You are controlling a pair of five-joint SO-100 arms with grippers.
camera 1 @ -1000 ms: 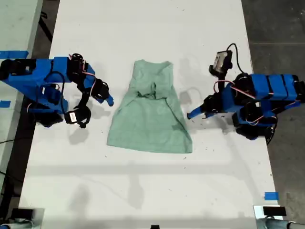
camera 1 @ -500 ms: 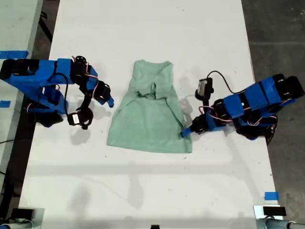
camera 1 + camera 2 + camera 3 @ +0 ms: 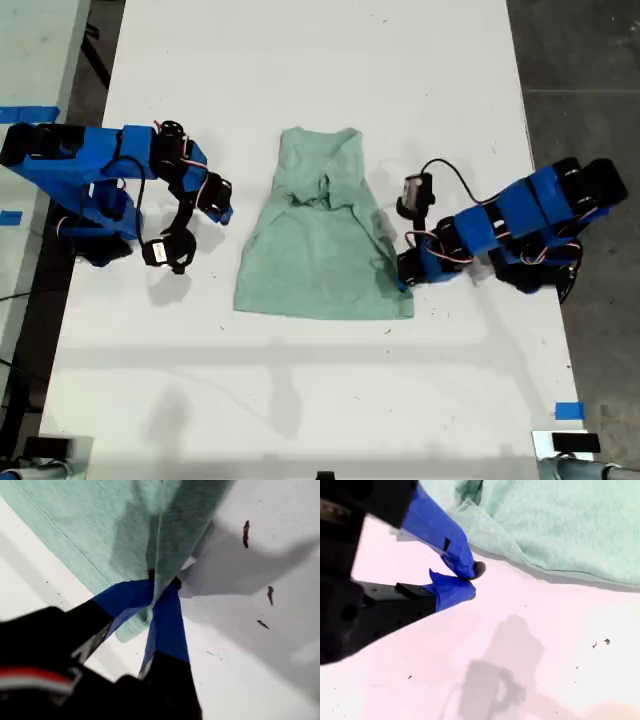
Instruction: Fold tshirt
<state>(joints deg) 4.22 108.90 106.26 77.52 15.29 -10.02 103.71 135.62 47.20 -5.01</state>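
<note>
Since the earlier frames, my first gripper [image 3: 403,281] has travelled from the bare table to the tshirt's [image 3: 322,240] lower corner on the exterior view's right, and the cloth has shifted slightly toward that side; my second gripper [image 3: 226,211] has barely moved. The first wrist view shows my first gripper's [image 3: 159,596] blue tape-wrapped jaws closed on a raised fold of the tshirt [image 3: 120,525] near its stitched hem, the cloth pinched between the two tips. The second wrist view shows my second gripper [image 3: 470,580] hanging just beside the tshirt's [image 3: 555,525] edge without touching it, its blue jaws nearly together with only a narrow gap and nothing between them. The tshirt is pale mint-green heathered knit, lying flat in the middle of the white table [image 3: 320,380], sleeves folded inward so that it forms a trapezoid, narrow at the neck end and wide at the hem. The table surface is smooth and matte, flecked with small dark specks [image 3: 246,532]. No containers appear in any view.
</note>
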